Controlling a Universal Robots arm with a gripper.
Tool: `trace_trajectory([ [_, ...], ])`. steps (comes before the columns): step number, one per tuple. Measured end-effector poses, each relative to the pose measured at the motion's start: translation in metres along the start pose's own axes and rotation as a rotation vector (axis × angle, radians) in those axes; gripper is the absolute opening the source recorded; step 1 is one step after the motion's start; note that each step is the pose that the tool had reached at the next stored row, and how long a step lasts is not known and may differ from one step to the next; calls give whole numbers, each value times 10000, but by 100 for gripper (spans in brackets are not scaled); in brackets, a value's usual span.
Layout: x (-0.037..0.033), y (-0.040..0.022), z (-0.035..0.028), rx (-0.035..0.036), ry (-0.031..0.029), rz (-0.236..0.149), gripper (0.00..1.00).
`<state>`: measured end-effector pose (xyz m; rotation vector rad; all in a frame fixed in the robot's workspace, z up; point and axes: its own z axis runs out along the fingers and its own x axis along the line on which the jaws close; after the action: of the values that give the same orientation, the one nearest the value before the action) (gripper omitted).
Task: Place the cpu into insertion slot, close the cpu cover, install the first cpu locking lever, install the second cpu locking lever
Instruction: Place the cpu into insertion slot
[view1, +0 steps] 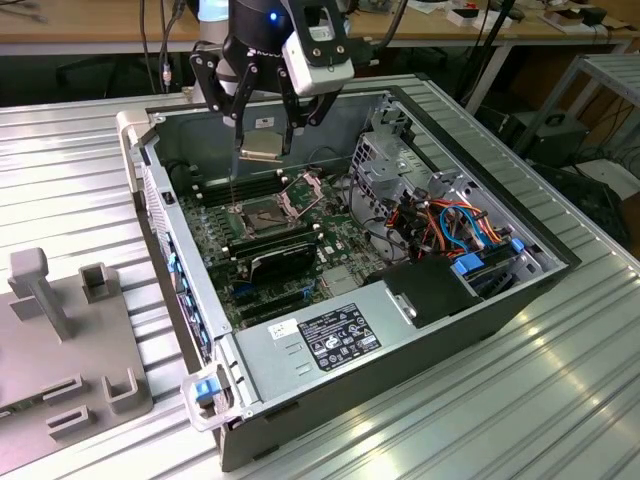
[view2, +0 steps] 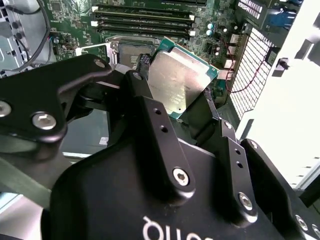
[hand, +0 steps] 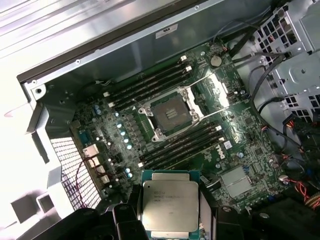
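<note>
The fingers (view2: 155, 125) are matt black with small silver screw heads. Between them the cpu (hand: 170, 205) has a silvery-beige top inside a thin green border. Below the fingers the motherboard (hand: 260, 150) is dark green, dotted with pale blue-white capacitor tops (hand: 121, 126). The insertion slot (hand: 170, 114) is dark in the middle with a shiny silver rim. The memory slots (hand: 150, 85) are black strips with white end clips. Well away from the fingers, the cables (view1: 450, 222) are orange, blue and red, next to bright blue clips (view1: 470, 268). The case (view1: 400, 390) is dark grey outside and bears a black label (view1: 338, 336) with white print. The counter (view1: 560, 400) is silver with parallel ribs.
</note>
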<state>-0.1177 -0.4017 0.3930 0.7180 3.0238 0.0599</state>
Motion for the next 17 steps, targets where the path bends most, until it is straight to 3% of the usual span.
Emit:
trace_trajectory([
  [5, -3, 2, 2, 18, -32, 717, 55],
  [8, -4, 3, 5, 38, -71, 1576, 55],
  [17, -10, 6, 13, 75, -140, 3120, 55],
])
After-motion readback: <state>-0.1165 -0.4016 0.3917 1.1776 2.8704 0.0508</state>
